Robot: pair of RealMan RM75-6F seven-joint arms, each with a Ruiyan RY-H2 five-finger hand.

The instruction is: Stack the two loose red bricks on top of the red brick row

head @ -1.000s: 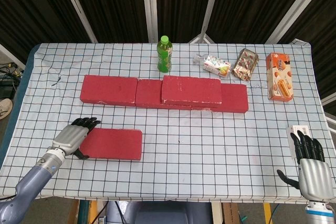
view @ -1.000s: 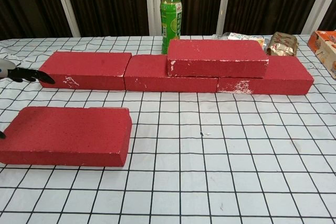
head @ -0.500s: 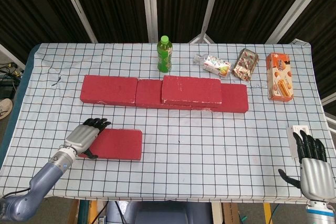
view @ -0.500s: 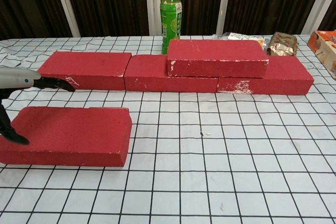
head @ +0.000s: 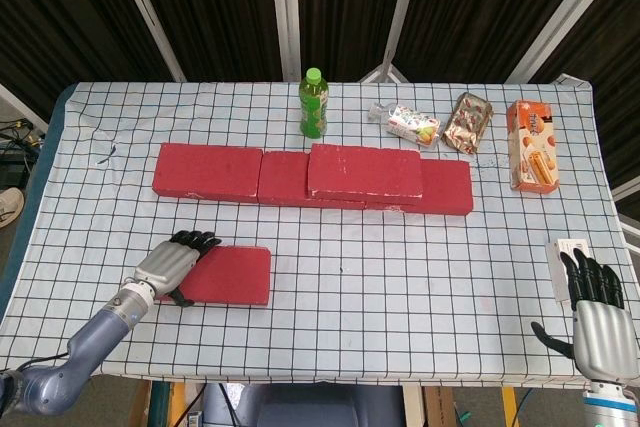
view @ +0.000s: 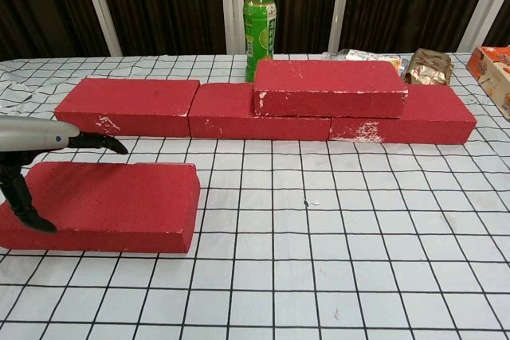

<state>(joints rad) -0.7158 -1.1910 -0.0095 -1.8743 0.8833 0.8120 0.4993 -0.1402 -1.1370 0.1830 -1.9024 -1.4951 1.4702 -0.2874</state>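
The red brick row lies across the middle of the table. One red brick is stacked on its right part. A loose red brick lies flat near the front left. My left hand straddles this brick's left end: its fingers reach over the top just above the far edge, and its thumb hangs down by the near side. It holds nothing firmly. My right hand hovers at the front right with its fingers spread and nothing in it.
A green bottle stands just behind the row. Two snack packets and an orange carton lie at the back right. A small white box sits just beyond my right hand, near the table's right edge.
My left hand has slid to the right, from beside the loose brick to over its left end, with the thumb dropping along the near side. The bricks and my right hand have stayed put.
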